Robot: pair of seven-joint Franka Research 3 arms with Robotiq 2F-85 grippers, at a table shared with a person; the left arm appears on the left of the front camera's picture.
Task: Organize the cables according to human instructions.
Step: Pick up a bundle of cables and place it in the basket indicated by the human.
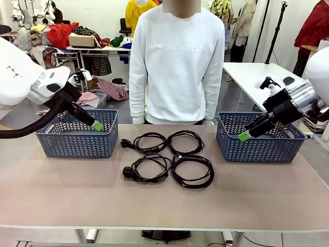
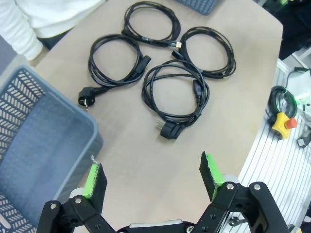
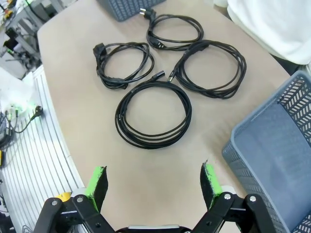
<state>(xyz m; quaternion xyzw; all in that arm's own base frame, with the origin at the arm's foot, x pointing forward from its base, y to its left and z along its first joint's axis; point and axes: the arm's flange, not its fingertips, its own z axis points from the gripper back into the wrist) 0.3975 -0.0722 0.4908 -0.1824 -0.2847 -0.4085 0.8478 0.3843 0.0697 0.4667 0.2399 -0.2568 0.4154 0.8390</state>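
Four thin black coiled cables (image 1: 127,173) are laid two by two on the beige surface (image 1: 257,195), between a blue-grey perforated plastic basket (image 1: 77,144) at the left and a matching basket (image 1: 257,149) at the right. A person in a white sweatshirt (image 1: 175,67) is seen standing beyond them. The left gripper (image 1: 96,125) is held released and empty at the left basket's inner near corner, seemingly just clear of its rim, while the right gripper (image 1: 243,136) is likewise spread wide, empty, at the right basket's inner wall.

Bright, even light; sharp frames
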